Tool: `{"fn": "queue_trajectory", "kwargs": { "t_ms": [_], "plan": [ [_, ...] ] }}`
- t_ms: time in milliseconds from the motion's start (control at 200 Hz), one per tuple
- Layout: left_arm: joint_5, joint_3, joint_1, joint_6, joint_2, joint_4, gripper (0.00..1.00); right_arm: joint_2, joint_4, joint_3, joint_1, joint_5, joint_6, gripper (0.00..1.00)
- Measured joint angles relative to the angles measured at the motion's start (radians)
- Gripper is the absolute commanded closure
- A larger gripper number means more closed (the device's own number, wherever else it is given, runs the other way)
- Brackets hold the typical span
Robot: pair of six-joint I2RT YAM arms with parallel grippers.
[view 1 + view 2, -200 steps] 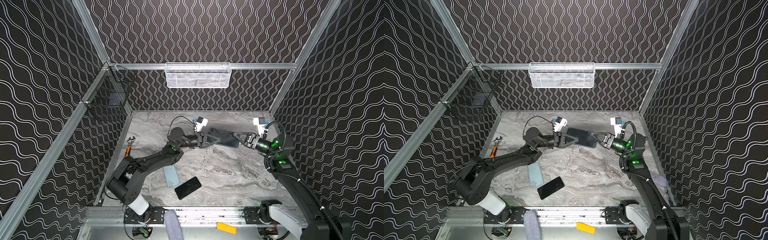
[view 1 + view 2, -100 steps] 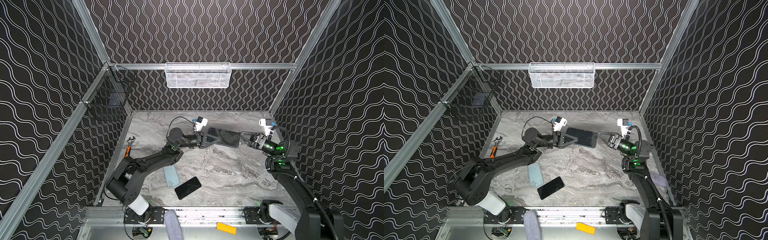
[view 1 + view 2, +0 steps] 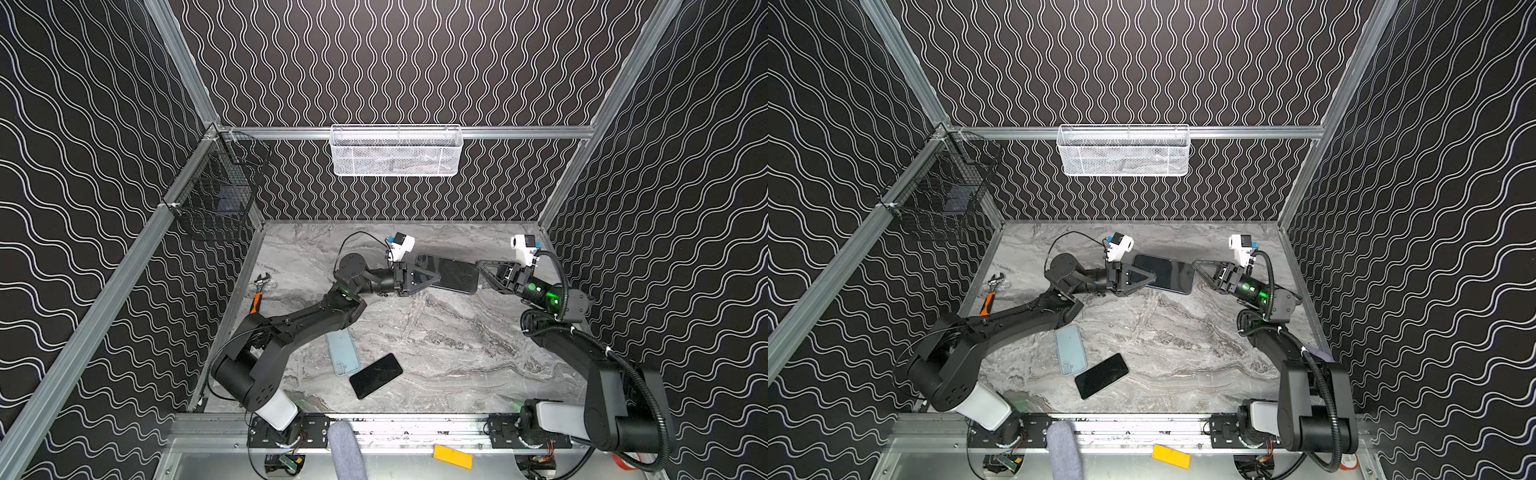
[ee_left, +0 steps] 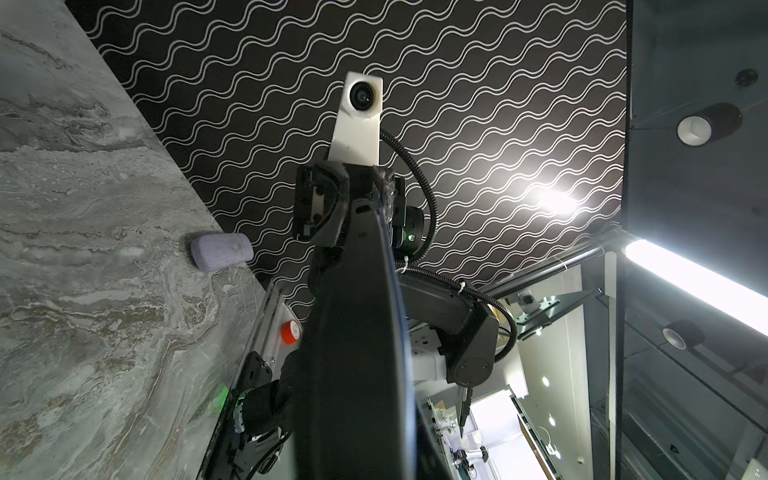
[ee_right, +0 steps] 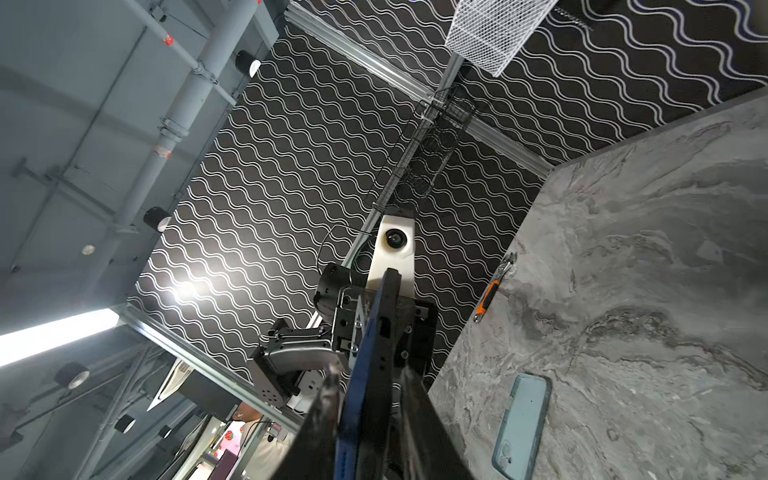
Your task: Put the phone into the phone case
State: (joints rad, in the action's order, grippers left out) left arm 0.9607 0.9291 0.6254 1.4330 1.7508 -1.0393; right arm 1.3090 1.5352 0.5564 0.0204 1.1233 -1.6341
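In both top views the left hand [image 3: 430, 277] [image 3: 1148, 277] is clenched on one short end of a blue-edged phone [image 3: 455, 274] [image 3: 1169, 273]. It holds the phone in the air, dark face upward and roughly level, over the back of the marble-patterned table [image 3: 457, 340]. The right hand [image 3: 481, 266] [image 3: 1198, 266] meets the phone's opposite end, tips at its corner; from here I cannot tell whether it grips. Nearer the front, well apart from both hands, a pale blue phone case [image 3: 342, 352] [image 3: 1070, 351] lies flat on the table, and a black phone [image 3: 376, 376] [image 3: 1101, 375] lies just beside its near corner, outside it. An orange-handled wrench [image 3: 259, 291] lies by the table's left edge. In the left wrist view the blue-edged phone [image 4: 353, 332] is seen edge-on, running away from the camera to the right hand [image 4: 357, 199], whose fingers [image 4: 320, 203] stand on either side of its far end. A grey roll [image 4: 220, 251] sits at the table's rim. In the right wrist view the same phone [image 5: 365, 395] shows its blue rim between the right hand's fingers [image 5: 328, 399]. They sit close to both faces, though contact is unclear. The left hand [image 5: 374, 316] clamps the far end. The phone case [image 5: 521, 424] lies flat on the table, with the wrench [image 5: 490, 295] beyond it.
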Motion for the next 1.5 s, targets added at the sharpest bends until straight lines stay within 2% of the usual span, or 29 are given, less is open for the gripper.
{"fn": "queue_trajectory", "kwargs": {
  "t_ms": [235,400,430,465,500,580,681,761,906,1106,1316,1501],
  "plan": [
    [0.017,0.007,0.005,0.0,0.003,-0.024,1.0,-0.025,0.014,0.009,-0.008,0.002,0.005,0.77],
    [0.023,0.008,0.008,0.0,0.005,-0.037,1.0,-0.051,-0.031,0.009,-0.01,-0.01,0.055,0.8],
    [0.024,0.008,0.008,0.0,0.005,-0.037,1.0,-0.055,-0.039,0.009,-0.011,-0.012,0.056,0.76],
    [0.026,0.008,0.008,0.0,0.005,-0.037,1.0,-0.061,-0.051,0.009,-0.012,-0.011,0.059,0.64],
    [0.026,0.008,0.008,0.0,0.005,-0.035,1.0,-0.068,-0.065,0.008,-0.012,-0.011,0.072,0.57],
    [0.019,0.008,0.008,0.0,0.005,-0.032,1.0,-0.089,-0.113,0.007,-0.014,-0.002,0.116,0.48],
    [0.019,0.008,0.009,0.0,0.004,-0.027,1.0,-0.137,-0.233,0.007,-0.014,-0.001,0.192,0.43],
    [0.019,0.013,0.009,-0.001,0.003,-0.018,1.0,-0.187,-0.38,0.019,-0.016,-0.002,0.284,0.46],
    [0.018,0.019,0.009,-0.021,0.002,0.004,1.0,-0.241,-0.584,0.056,-0.041,-0.01,0.423,0.6],
    [0.014,0.028,0.014,-0.027,0.005,0.008,1.0,-0.244,-0.663,0.059,-0.06,-0.013,0.467,0.77],
    [0.012,0.028,0.016,-0.048,0.0,0.026,1.0,-0.245,-0.667,0.059,-0.061,-0.016,0.465,0.73],
    [0.012,0.028,0.017,-0.079,-0.021,0.061,1.0,-0.249,-0.645,0.059,-0.061,-0.02,0.441,0.79]
  ]
}}
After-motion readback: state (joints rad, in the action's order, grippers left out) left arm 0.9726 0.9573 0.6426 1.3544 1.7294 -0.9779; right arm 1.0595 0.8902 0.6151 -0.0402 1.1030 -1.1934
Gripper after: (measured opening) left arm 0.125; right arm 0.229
